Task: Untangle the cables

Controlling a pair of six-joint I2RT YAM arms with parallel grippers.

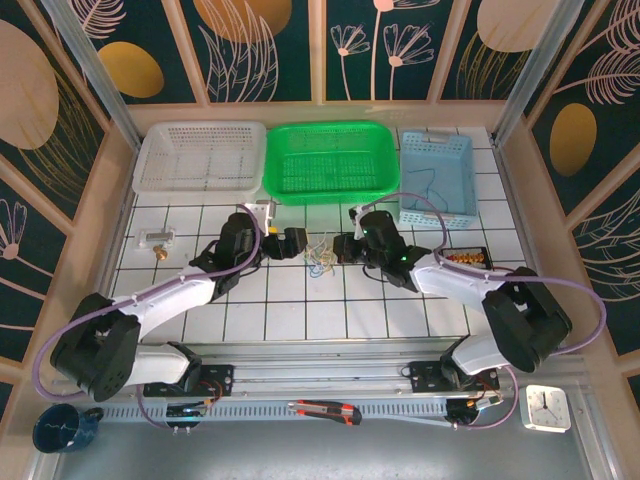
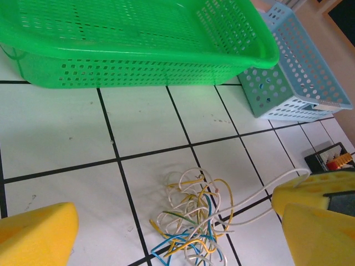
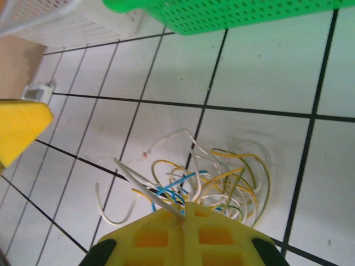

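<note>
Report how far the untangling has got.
Done: possibly one thin dark strand lying in the blue basket. In hand: the right gripper is shut on a white strand from the cables; the left gripper stands open beside them. Left: the clump of white, yellow and blue is knotted together.

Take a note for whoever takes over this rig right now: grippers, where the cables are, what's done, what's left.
Left gripper: open, beside the cables, holding nothing.
Right gripper: shut on a white strand of the clump.
Cables: one tangled clump on the table, in front of the green basket.
Done: maybe one dark cord, in the blue basket.
To do: pull the clump apart.
</note>
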